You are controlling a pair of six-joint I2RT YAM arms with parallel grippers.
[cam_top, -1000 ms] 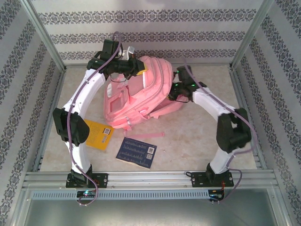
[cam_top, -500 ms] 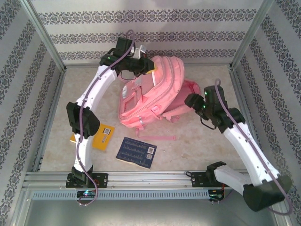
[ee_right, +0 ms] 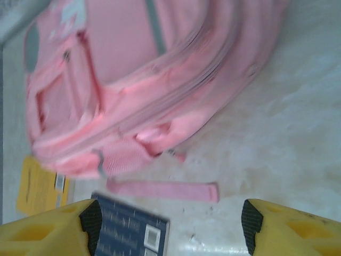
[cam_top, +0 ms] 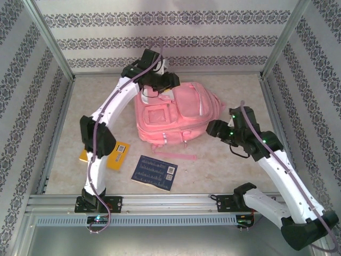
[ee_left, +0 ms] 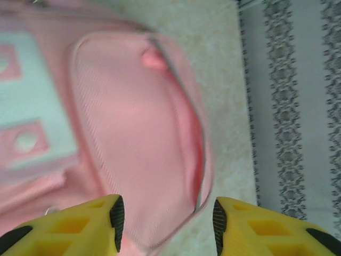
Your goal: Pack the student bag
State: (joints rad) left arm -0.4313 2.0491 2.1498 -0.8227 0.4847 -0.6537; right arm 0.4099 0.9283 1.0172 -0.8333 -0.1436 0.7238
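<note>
The student bag [cam_top: 170, 114] is a large pink backpack lying front-up in the middle of the table, its top end towards the right. My left gripper [cam_top: 164, 88] hovers over the bag's back edge. In the left wrist view its yellow fingers [ee_left: 101, 226] stand apart, with the bag's rounded pink pocket [ee_left: 133, 122] just beyond them and nothing pinched. My right gripper [cam_top: 212, 128] is just off the bag's right side. It is open [ee_right: 170, 226] and empty, looking along the bag [ee_right: 149, 69] and its loose pink strap [ee_right: 160, 190].
A dark blue book [cam_top: 154, 172] lies in front of the bag, also seen as the blue book [ee_right: 128, 232] by my right fingers. A yellow book [cam_top: 109, 154] lies near the left arm. The patterned back wall [ee_left: 298, 106] is close behind the bag.
The left gripper has opened and let go of the bag; the bag has dropped from tilted up to lying flat. The right arm pulled back to the right.
</note>
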